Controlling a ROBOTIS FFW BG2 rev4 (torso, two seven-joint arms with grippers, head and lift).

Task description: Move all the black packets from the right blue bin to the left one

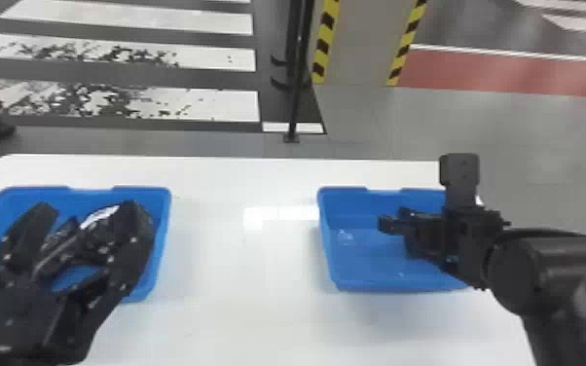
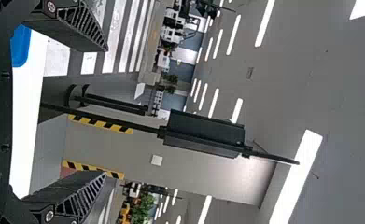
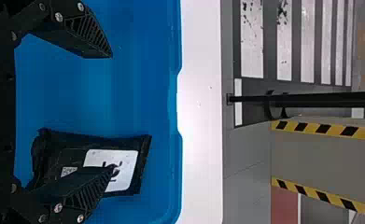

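Note:
My left gripper [image 1: 87, 210] hangs over the left blue bin [image 1: 164, 228], its fingers apart; in the left wrist view the same gripper [image 2: 106, 111] has nothing between its fingertips. Dark packaging with a white patch [image 1: 100, 216] shows between those fingers in the head view, partly covered. At the right blue bin [image 1: 350, 263] is my right gripper [image 1: 393, 220]. The right wrist view shows this gripper [image 3: 112, 111] open above the bin floor, with a black packet [image 3: 110, 144] lying flat, white label up. One finger overlaps the packet's side; part of the packet shows between the fingers.
Both bins stand on a white table [image 1: 238, 301] with a wide stretch of tabletop between them. Bin walls surround each gripper's area. A dark post [image 1: 296, 97] stands on the floor beyond the table's far edge.

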